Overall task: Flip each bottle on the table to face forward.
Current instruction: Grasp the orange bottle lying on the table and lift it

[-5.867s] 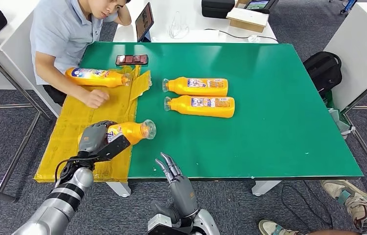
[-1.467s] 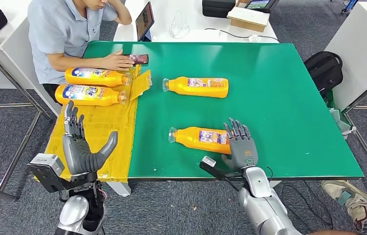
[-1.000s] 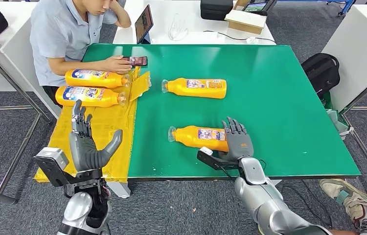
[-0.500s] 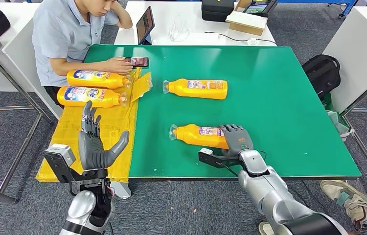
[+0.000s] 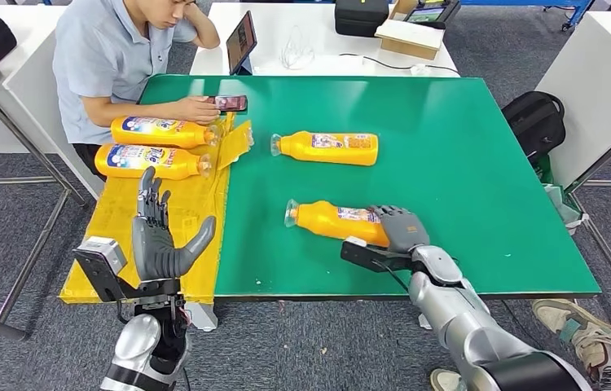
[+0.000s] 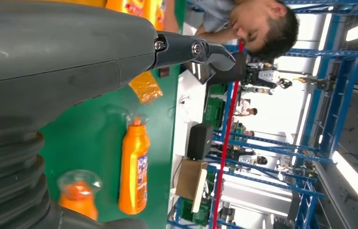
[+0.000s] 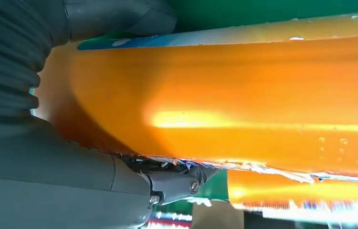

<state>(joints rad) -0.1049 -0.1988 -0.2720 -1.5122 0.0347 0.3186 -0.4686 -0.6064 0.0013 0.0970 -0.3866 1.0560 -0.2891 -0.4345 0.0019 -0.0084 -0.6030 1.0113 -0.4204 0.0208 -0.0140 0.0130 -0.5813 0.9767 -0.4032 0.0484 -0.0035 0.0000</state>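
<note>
My right hand (image 5: 400,229) grips the base end of an orange bottle (image 5: 333,221) near the green table's front edge; the cap end is tilted up, pointing left. Up close in the right wrist view the bottle (image 7: 244,100) is wrapped by my fingers (image 7: 120,19). A second orange bottle (image 5: 327,147) lies on its side farther back, also visible as the far bottle (image 6: 133,167) in the left wrist view. Two more bottles (image 5: 156,145) lie on the yellow cardboard (image 5: 147,220) at the left. My left hand (image 5: 157,240) is raised, open and holding nothing, over the cardboard's front.
A person sits at the table's back left with a hand on a phone (image 5: 229,103). A tablet (image 5: 241,39) and a box (image 5: 410,34) stand on the white table behind. A black bag (image 5: 537,120) sits on the floor at the right.
My right hand has closed around the near bottle's base and tipped its cap end up off the table. My left hand has opened and moved up.
</note>
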